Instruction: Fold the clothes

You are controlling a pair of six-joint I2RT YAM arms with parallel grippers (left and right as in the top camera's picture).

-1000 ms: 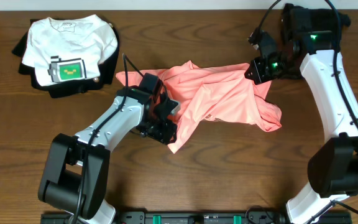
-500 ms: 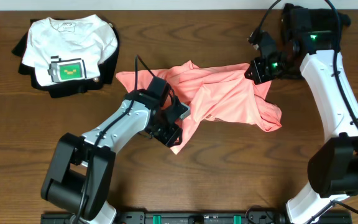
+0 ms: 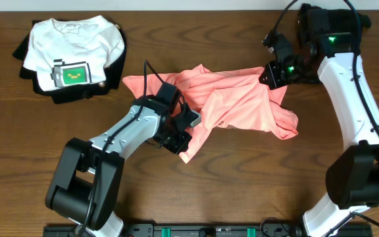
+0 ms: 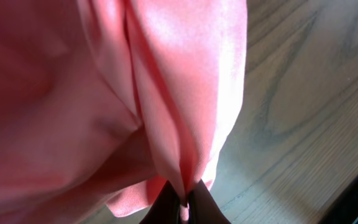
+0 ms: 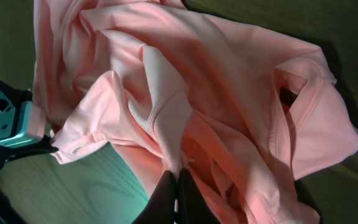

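A salmon-pink T-shirt (image 3: 242, 105) lies crumpled across the middle of the wooden table. My left gripper (image 3: 184, 131) is at its lower left edge, shut on a pinched fold of the pink cloth (image 4: 185, 168). At the shirt's upper right corner, my right gripper (image 3: 273, 74) is shut on a ribbed hem (image 5: 173, 134), with the rest of the pink T-shirt (image 5: 229, 93) spread beyond it. A bit of a print shows at the front edge of the pink cloth.
A folded white T-shirt (image 3: 77, 49) with a green graphic lies on dark garments (image 3: 64, 92) at the back left. Bare wooden table (image 3: 255, 184) runs along the front.
My left gripper moved right onto the shirt's lower left edge and closed on a fold of it. The right arm stayed still.
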